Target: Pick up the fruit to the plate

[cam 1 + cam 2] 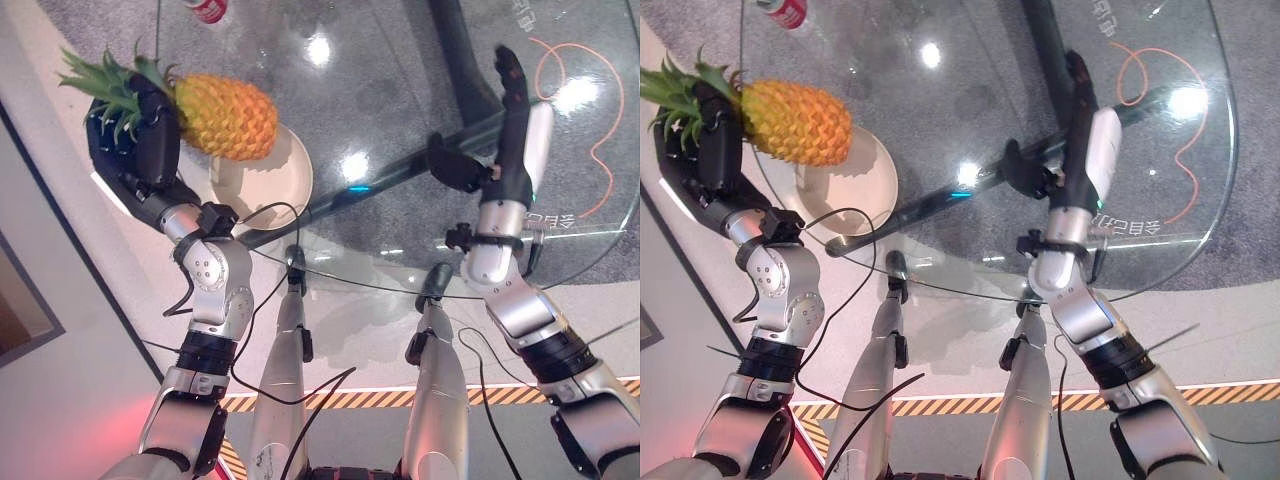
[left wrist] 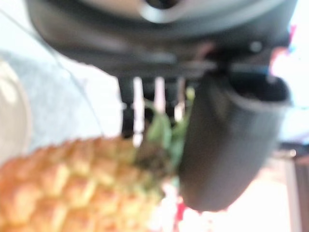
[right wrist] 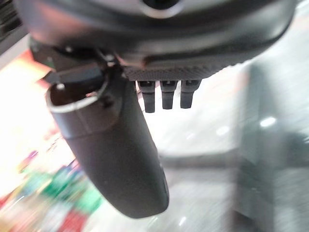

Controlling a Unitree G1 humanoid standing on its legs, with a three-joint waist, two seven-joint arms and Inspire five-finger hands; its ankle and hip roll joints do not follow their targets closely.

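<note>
Pineapple (image 1: 225, 115) hangs above the cream plate (image 1: 285, 185) on the round glass table (image 1: 420, 90), its leafy crown clasped in the left hand (image 1: 135, 140), while the right wrist view shows the right hand (image 1: 1080, 130) with fingers straight and empty; a red-labelled bottle (image 1: 207, 9) stands at the table's far edge over grey carpet (image 1: 90, 25).

open glass table (image 1: 400, 120) beside plate (image 1: 290, 190)

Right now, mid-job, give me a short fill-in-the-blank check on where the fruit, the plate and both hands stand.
1. The left hand has its fingers curled round the pineapple's leafy ____.
2. The pineapple's body hangs over the cream ____.
3. The right hand holds ____, its fingers straight over the glass table.
4. At the table's far edge stands a red-labelled ____.

Missing words: crown; plate; nothing; bottle
</note>
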